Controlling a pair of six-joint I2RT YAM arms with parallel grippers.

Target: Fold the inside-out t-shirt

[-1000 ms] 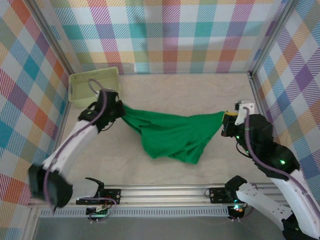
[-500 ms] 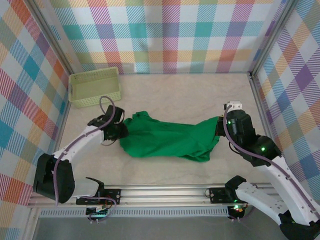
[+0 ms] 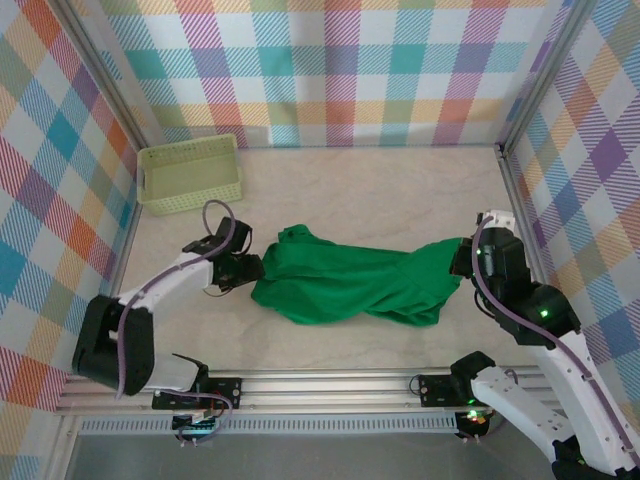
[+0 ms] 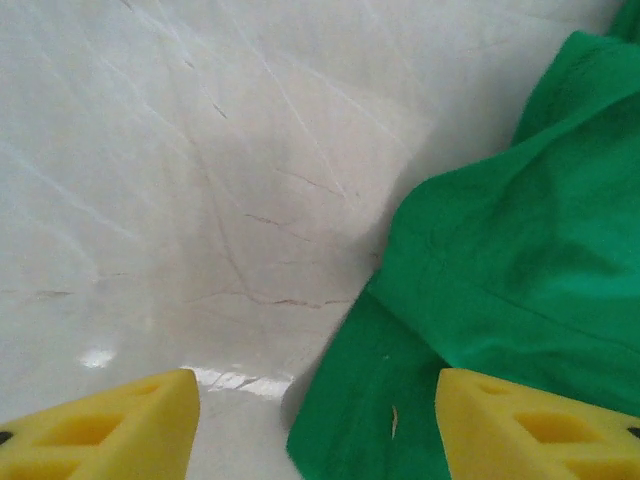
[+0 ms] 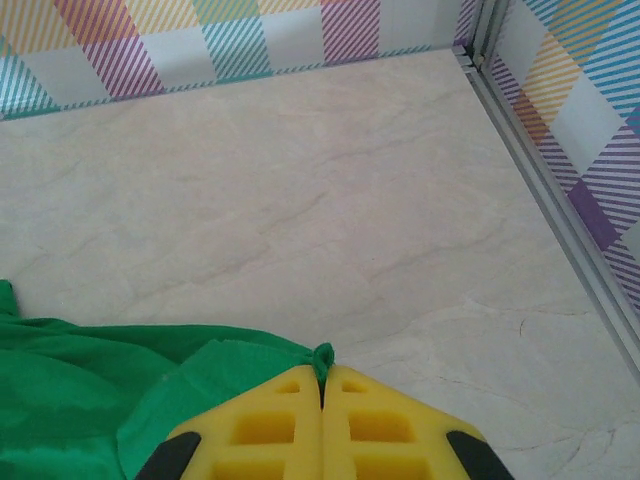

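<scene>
The green t-shirt (image 3: 350, 285) lay crumpled in a long, wrinkled heap across the middle of the overhead frame, on the pale marbled surface (image 3: 380, 190), running from left of centre toward the right edge.

The left hand (image 3: 248, 268) sat low at the shirt's left end. In the left wrist view its two yellow fingers (image 4: 110, 430) stood wide apart at the bottom corners of the frame. The shirt (image 4: 500, 260) filled the right half and its folded edge reached down between them, with nothing clamped.

The right hand (image 3: 462, 262) was at the shirt's right end, near the right side of the overhead frame. In the right wrist view its yellow fingers (image 5: 270, 425) were pressed together at bottom centre, pinching a small peak of the green cloth at their tips. The rest of the shirt (image 5: 90, 385) spread toward the lower left.

A pale yellow-green basket (image 3: 190, 172) stood in the upper left of the overhead frame, well apart from the shirt.
</scene>
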